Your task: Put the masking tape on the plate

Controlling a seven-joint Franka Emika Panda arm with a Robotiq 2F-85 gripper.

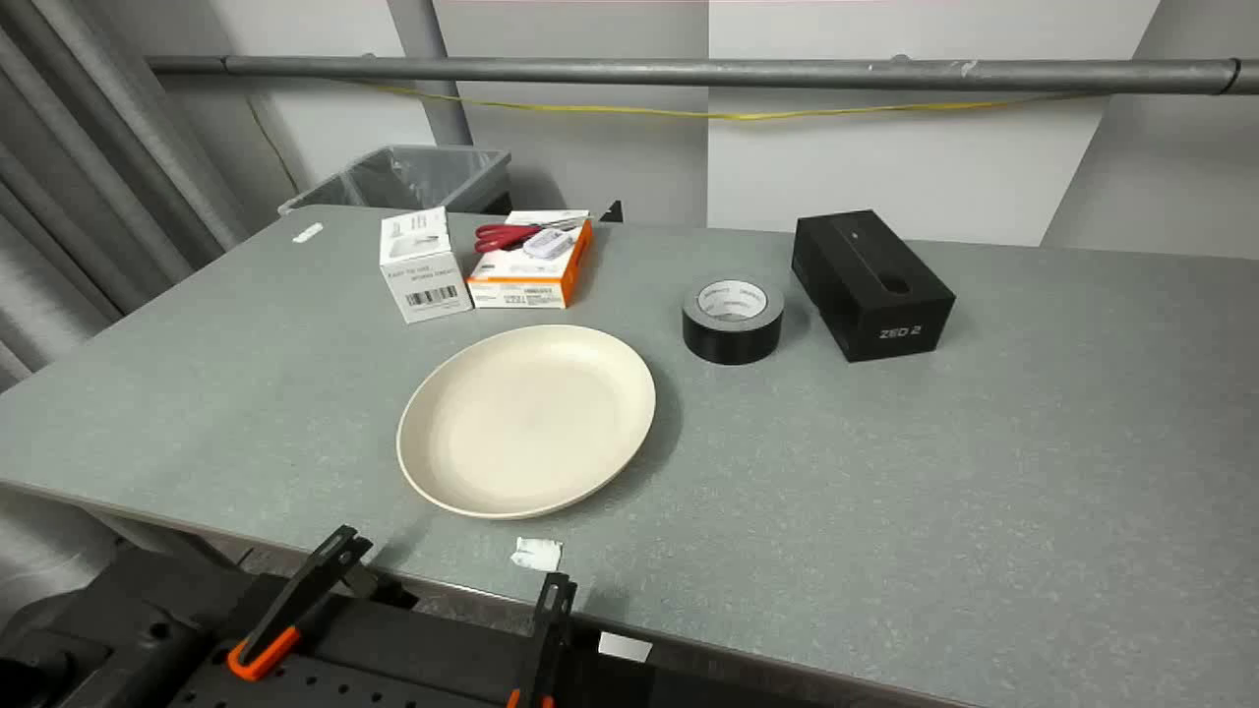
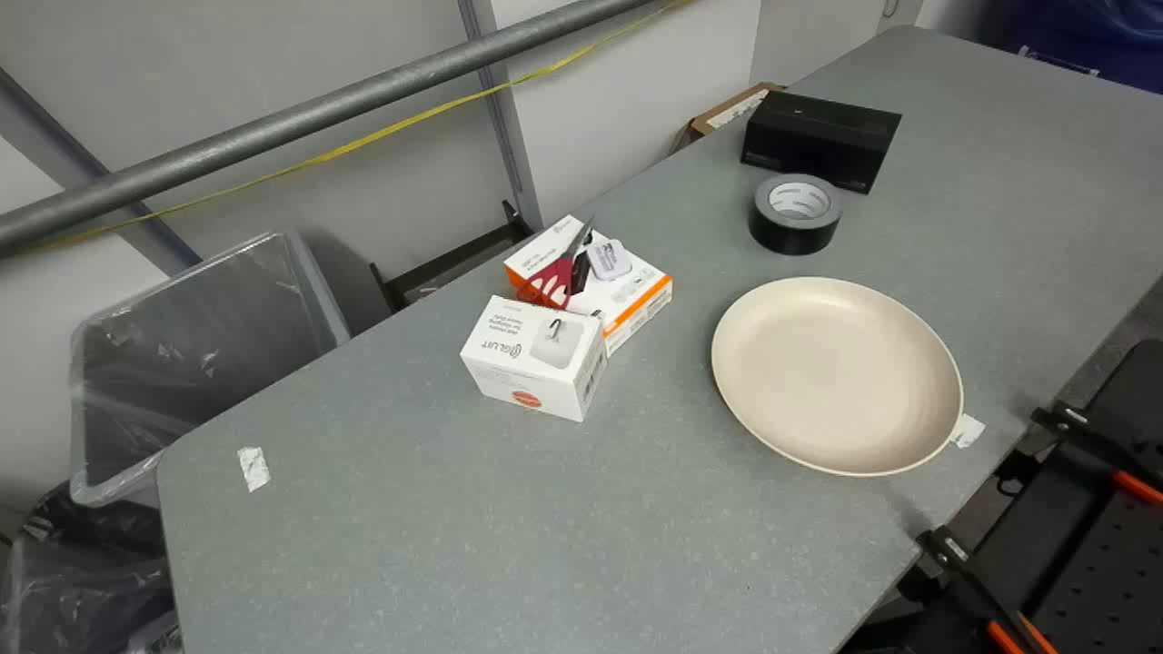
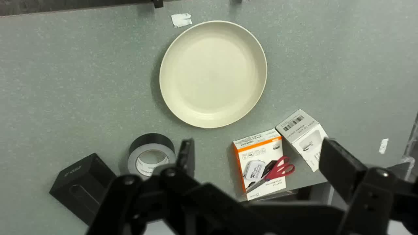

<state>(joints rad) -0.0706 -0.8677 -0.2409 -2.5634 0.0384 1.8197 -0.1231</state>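
The masking tape, a black roll (image 1: 731,344) with a grey rim and hollow centre, lies flat on the table; it also shows in an exterior view (image 2: 793,238) and in the wrist view (image 3: 151,140). The round cream plate (image 1: 531,418) is beside it, apart from it, with a bare surface; it also shows in an exterior view (image 2: 836,372) and in the wrist view (image 3: 214,75). My gripper (image 3: 258,143) is open and empty, above the table. In the wrist view its left finger overlaps the tape's lower right edge. The gripper is out of view in both exterior views.
A black box (image 1: 873,285) stands beside the tape. A white box (image 1: 425,265) stands near a white-orange box (image 1: 526,293) bearing red-handled scissors (image 1: 504,237) and a small white item (image 1: 549,243). A grey bin (image 2: 200,354) is past the table edge. Clamps (image 1: 551,629) grip the near edge.
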